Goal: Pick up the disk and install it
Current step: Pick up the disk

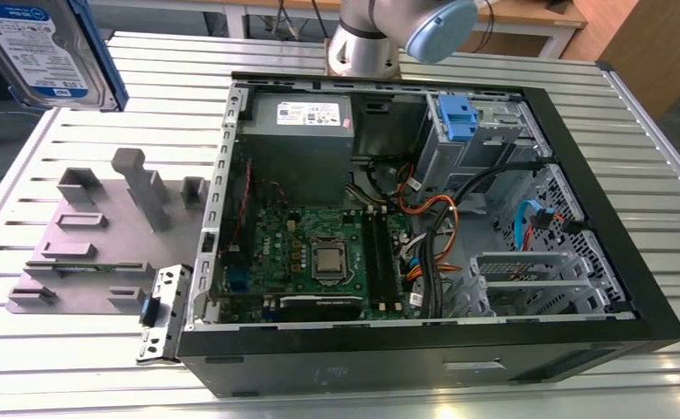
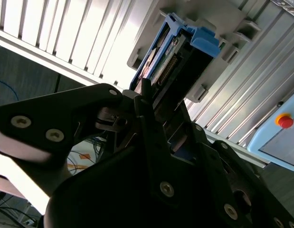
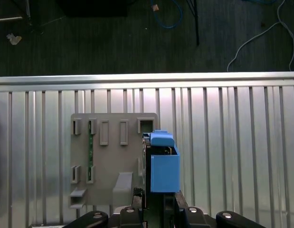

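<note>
Grasping the disk, hand clenched on it above the grey fixture plate on the tabletop; silver drive, blue-and-white label, blue plastic carrier

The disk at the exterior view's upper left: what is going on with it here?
The gripper is shut on the disk and holds it in the air, clear of the table. In the first wrist view it hangs over an edge of the grey plate. The open case lies beside that plate, to the exterior view's right. The disk is not yet in the case.
</note>
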Controlling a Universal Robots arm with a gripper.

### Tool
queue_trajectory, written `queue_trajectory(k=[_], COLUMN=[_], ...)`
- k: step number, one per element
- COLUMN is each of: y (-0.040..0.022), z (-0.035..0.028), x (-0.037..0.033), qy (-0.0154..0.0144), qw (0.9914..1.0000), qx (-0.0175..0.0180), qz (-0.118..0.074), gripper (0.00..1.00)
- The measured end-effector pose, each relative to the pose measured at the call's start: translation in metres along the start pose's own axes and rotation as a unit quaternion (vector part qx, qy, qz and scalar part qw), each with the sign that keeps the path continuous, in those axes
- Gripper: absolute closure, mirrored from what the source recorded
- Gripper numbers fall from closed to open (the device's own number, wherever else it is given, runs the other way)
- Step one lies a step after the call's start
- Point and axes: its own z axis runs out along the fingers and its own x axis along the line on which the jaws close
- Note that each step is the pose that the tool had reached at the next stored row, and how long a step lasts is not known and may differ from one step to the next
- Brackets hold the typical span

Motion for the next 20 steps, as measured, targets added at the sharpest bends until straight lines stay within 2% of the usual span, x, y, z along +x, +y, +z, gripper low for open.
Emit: queue_trajectory(k=[11, 20], y=[-0.0016, -0.0104], z=[-0.0001, -0.0003], x=[-0.0001, -0.0005], qy=[0.0, 0.0], qw=[1.0, 1.0], qx=[0.0, 0.0], qz=[0.0, 0.0], gripper=[0.65, 0.65])
